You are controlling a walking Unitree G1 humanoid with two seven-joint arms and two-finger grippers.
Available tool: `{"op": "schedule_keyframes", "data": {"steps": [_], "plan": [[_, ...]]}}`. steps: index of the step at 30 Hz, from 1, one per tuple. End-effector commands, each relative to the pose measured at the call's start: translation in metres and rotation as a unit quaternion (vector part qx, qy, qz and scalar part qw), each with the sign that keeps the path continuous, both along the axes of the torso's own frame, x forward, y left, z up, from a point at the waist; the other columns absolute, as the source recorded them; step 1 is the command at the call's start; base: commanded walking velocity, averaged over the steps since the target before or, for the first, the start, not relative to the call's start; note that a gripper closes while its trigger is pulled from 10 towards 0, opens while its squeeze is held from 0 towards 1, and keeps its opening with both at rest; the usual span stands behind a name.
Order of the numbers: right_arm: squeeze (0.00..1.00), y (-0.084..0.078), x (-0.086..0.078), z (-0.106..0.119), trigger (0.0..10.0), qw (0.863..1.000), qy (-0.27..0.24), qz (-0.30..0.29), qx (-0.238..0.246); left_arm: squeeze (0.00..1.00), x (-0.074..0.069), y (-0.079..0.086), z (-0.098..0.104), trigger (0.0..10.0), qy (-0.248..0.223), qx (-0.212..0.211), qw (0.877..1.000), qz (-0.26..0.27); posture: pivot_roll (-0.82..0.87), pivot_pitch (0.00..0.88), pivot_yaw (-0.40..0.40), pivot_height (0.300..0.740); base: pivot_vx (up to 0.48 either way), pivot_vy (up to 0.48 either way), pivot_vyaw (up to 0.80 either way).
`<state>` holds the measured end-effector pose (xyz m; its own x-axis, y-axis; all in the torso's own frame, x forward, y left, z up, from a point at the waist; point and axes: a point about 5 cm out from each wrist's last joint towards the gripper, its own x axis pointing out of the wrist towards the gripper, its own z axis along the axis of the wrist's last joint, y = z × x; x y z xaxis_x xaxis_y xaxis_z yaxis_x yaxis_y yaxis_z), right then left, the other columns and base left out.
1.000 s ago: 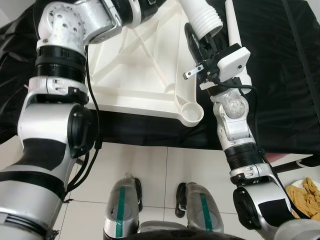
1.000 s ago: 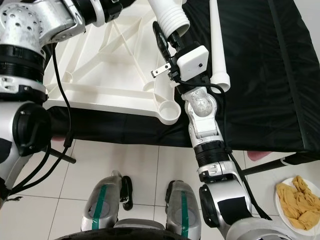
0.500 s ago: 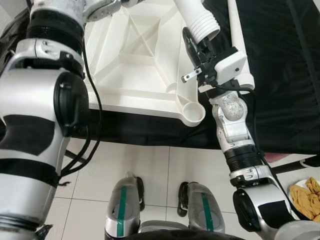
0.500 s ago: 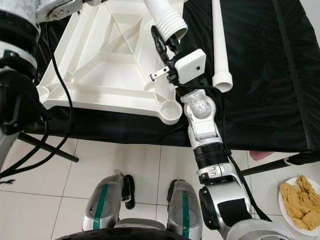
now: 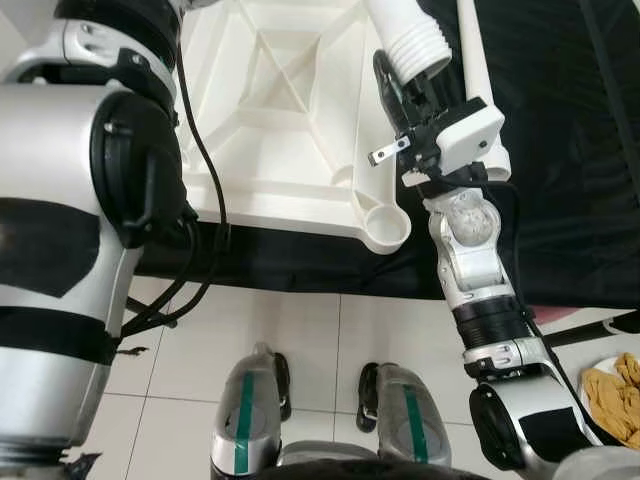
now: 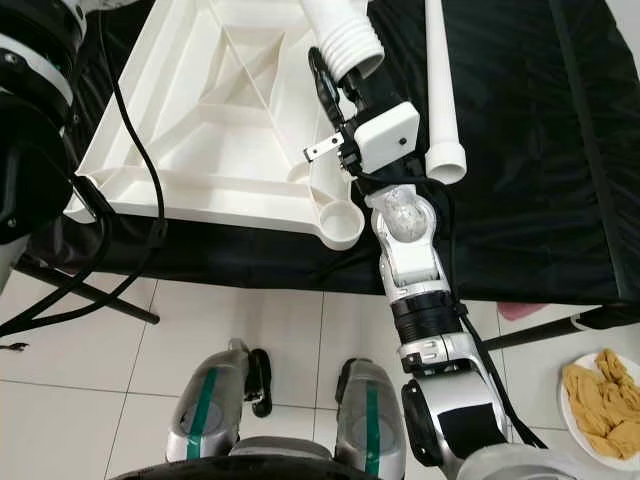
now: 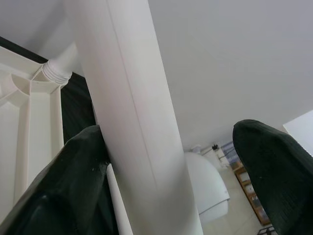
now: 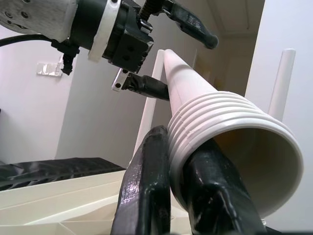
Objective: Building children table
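The white children's table top (image 5: 290,120) lies upside down on a black-covered surface, an empty round leg socket (image 5: 386,226) at its near corner. My right gripper (image 5: 398,88) is shut on the threaded end of a white table leg (image 5: 408,35), held tilted above that corner. In the right wrist view its fingers (image 8: 146,186) clamp the ribbed end (image 8: 230,142). Higher up the same leg (image 7: 137,122), my left gripper (image 7: 171,147) is open around it, one finger (image 7: 73,186) touching and the other apart. A second leg (image 6: 440,90) lies on the cloth.
The black cloth (image 6: 530,150) runs far to the right. On the white tile floor at the lower right is a plate with something yellow-brown (image 6: 600,398). My feet (image 5: 245,420) stand close to the edge of the surface, and a black frame bar (image 6: 90,295) slants down on the left.
The left arm has swung up and closer to the camera, its forearm leaving the top of the picture. The right gripper and its leg have hardly moved.
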<state>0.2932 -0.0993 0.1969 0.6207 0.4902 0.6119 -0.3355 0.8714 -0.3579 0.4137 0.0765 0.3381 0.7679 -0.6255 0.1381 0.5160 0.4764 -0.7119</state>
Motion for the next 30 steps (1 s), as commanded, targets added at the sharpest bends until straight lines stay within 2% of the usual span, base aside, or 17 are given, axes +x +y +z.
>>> {"op": "schedule_keyframes", "data": {"steps": [1,2,3,4,12,15,18,21,22,30], "plan": [[0.0,0.009,-0.004,-0.004,10.0,1.0,0.006,0.02,-0.018,0.0,-0.003,-0.003,0.022,9.7,-0.051,-0.024,0.998,-0.015,0.0,0.0,0.099,0.74,0.0,0.0,0.0],[0.0,0.009,-0.004,-0.004,10.0,1.0,0.006,0.02,-0.018,0.0,-0.003,-0.003,0.022,9.7,-0.051,-0.024,0.998,-0.015,0.0,0.0,0.099,0.74,0.0,0.0,0.0],[0.0,0.009,-0.004,-0.004,10.0,1.0,0.006,0.02,-0.018,0.0,-0.002,-0.002,0.023,6.7,-0.05,-0.016,0.999,-0.007,0.0,0.0,0.098,0.74,0.0,0.0,0.0],[0.0,0.01,-0.004,-0.005,10.0,1.0,0.007,0.021,-0.019,0.0,-0.002,-0.001,0.025,0.0,-0.05,-0.018,0.999,-0.001,0.01,0.0,0.097,0.74,0.0,0.0,0.0],[0.0,0.008,-0.004,-0.004,10.0,1.0,0.007,0.016,-0.019,0.0,-0.001,0.002,0.027,0.0,-0.052,0.001,0.999,0.013,0.0,0.0,0.1,0.74,0.0,0.0,0.0],[0.0,0.005,-0.003,-0.003,10.0,1.0,0.006,0.008,-0.015,0.0,-0.001,0.0,0.02,0.0,-0.045,0.017,0.999,0.005,0.0,0.0,0.102,0.74,0.0,0.0,0.0],[0.0,0.0,-0.001,0.0,10.0,1.0,0.004,-0.001,-0.009,0.0,-0.001,-0.004,0.004,0.0,-0.03,0.042,0.999,-0.017,0.0,0.0,0.101,0.74,0.0,0.0,0.0],[0.0,-0.001,0.0,0.002,10.0,1.0,0.002,-0.005,-0.009,0.0,-0.002,-0.006,-0.001,0.0,-0.023,0.045,0.998,-0.025,0.0,0.0,0.101,0.74,0.0,0.0,0.0],[0.0,-0.002,0.0,0.003,10.0,1.0,0.001,-0.006,-0.009,0.0,-0.003,-0.009,-0.006,3.8,-0.016,0.042,0.998,-0.038,0.01,0.0,0.099,0.74,0.0,0.0,0.0],[0.0,-0.002,0.0,0.003,10.0,1.0,0.001,-0.006,-0.009,0.0,-0.003,-0.009,-0.006,3.8,-0.016,0.042,0.998,-0.038,0.01,0.0,0.099,0.74,0.0,0.0,0.0]]}}
